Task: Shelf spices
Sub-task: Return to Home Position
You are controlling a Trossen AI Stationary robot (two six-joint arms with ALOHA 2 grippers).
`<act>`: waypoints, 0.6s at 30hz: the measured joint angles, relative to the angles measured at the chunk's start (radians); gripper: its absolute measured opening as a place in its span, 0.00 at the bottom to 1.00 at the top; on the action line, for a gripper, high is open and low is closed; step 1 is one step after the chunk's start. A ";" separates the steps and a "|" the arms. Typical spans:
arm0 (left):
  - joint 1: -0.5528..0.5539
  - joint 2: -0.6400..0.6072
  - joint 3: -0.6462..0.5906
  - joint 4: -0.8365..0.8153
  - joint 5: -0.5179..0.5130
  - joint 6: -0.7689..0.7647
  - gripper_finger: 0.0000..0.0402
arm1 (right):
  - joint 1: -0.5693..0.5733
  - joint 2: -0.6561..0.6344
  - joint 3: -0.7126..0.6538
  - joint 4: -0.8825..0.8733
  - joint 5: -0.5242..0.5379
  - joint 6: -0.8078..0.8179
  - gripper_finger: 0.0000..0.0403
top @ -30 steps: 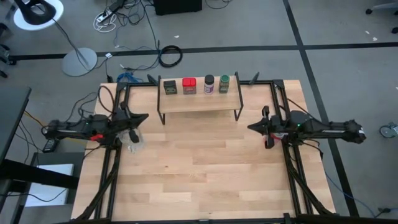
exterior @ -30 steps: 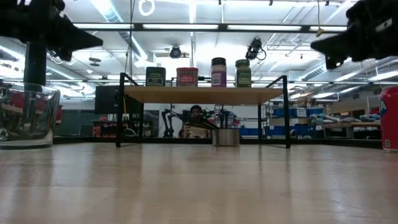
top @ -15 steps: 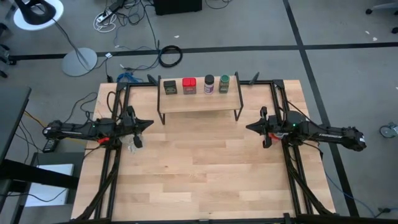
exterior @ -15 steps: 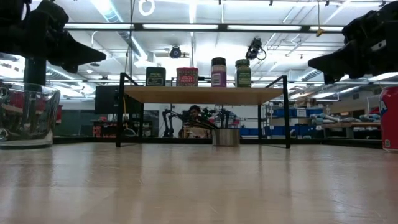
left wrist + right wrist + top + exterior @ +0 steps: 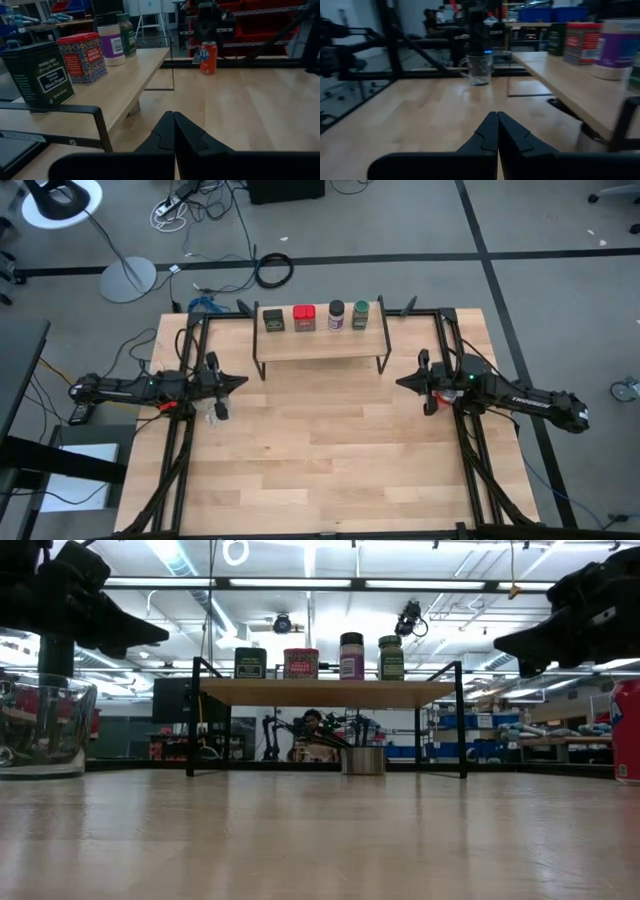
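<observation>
High view: all four spices were found lined up on the shelf point(image 5: 320, 346) toward the back of the table point(image 5: 320, 465): dark square tin point(image 5: 274, 320), red square tin point(image 5: 304, 318), purple-labelled jar point(image 5: 336, 315), green jar point(image 5: 360, 314). The left gripper point(image 5: 240, 377) and right gripper point(image 5: 400, 384) were held over the table's sides, apart from the shelf.

Low view: a glass cup point(image 5: 40, 725) was seen below the left arm and a red drink can point(image 5: 627, 730) by the right (either could probably be clipped if an arm got dropped low on the retreat).

Left wrist view: the fingers were pressed together on nothing. The shelf's leg could be nudged by a careless swing, and the tins shaken.

Right wrist view: the same clenched, empty pinch was seen.
</observation>
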 joint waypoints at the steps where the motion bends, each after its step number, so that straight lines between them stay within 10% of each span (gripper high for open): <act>1: 0.000 0.000 -0.006 0.011 0.005 -0.001 0.00 | 0.000 0.000 0.000 0.000 -0.016 0.001 0.00; 18: 0.001 0.013 -0.117 0.227 0.100 0.006 0.00 | 0.000 0.001 -0.001 -0.018 -0.034 0.081 0.00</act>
